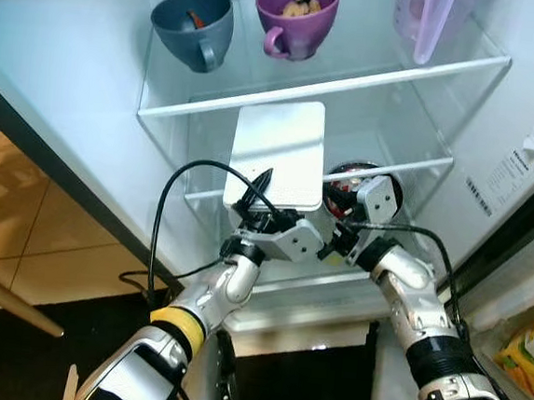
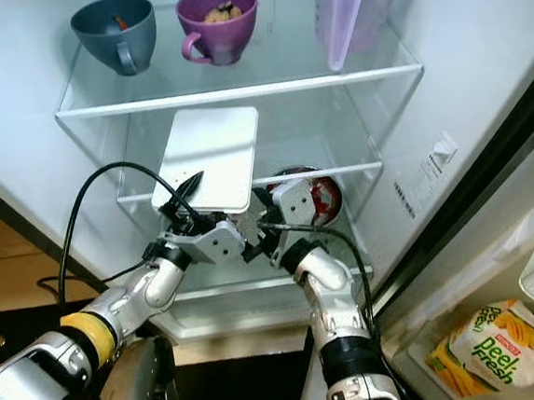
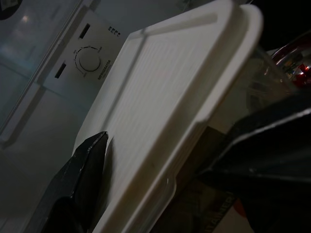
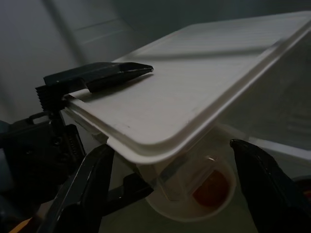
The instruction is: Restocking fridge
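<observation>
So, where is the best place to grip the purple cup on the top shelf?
Grip the purple cup by its handle, which sticks out toward the open front, coming in from the front. Its mouth holds food, so keep fingers out and lift it level off the glass shelf.
</observation>
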Available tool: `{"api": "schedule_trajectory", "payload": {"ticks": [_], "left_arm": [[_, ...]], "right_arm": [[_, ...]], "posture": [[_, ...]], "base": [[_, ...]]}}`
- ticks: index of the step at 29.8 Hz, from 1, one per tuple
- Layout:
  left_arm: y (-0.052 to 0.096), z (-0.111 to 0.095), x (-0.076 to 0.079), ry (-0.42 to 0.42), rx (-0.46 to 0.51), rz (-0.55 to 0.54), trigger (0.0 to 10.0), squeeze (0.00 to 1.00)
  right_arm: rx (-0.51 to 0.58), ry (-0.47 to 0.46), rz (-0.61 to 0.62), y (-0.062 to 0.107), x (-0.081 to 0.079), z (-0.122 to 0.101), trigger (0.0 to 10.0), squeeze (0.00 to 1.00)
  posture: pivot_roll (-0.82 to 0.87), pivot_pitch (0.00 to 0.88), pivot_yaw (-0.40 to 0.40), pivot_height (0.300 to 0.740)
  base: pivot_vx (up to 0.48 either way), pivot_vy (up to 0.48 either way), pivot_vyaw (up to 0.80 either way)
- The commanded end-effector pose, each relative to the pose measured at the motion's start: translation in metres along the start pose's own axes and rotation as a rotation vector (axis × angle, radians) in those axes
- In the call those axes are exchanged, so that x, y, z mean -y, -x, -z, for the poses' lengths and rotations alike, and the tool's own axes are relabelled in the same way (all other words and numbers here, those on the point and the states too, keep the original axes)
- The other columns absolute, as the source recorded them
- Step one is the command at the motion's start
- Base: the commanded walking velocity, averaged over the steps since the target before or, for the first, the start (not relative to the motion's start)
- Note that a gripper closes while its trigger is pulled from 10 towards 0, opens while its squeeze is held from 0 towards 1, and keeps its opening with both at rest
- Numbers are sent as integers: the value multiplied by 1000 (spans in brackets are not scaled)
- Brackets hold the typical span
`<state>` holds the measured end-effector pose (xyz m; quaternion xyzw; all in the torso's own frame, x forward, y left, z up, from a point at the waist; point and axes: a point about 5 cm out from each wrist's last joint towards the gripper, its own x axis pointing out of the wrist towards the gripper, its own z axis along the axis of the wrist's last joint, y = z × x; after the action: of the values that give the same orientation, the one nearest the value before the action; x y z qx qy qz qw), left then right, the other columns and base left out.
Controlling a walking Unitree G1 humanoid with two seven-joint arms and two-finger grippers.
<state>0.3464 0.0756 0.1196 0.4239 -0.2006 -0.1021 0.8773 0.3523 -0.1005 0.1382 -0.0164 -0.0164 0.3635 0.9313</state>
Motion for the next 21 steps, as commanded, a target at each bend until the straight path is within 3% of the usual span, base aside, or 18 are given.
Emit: {"api": "schedule_trajectory", "payload": {"ticks": [1,3,12,21], "left_arm": [[24,21,22,2,-108,120,10000,0],[24,21,22,2,-107,121,10000,0],[24,19,24,2,-100,127,10000,0],[24,18,23,1,-91,130,10000,0]], "right_arm": [[11,-1,47,-3,2,-2,10000,0],[14,15,119,-6,9,-5,10000,0],[18,60,222,-16,17,-15,10000,0],[32,38,249,-26,16,-22,10000,0]], "posture": [[-79,327,148,530],[-76,328,147,530],[-72,330,146,530],[-65,329,145,530]], "base": [[0,0,0],[0,0,0],[0,0,0],[0,0,0]]}}
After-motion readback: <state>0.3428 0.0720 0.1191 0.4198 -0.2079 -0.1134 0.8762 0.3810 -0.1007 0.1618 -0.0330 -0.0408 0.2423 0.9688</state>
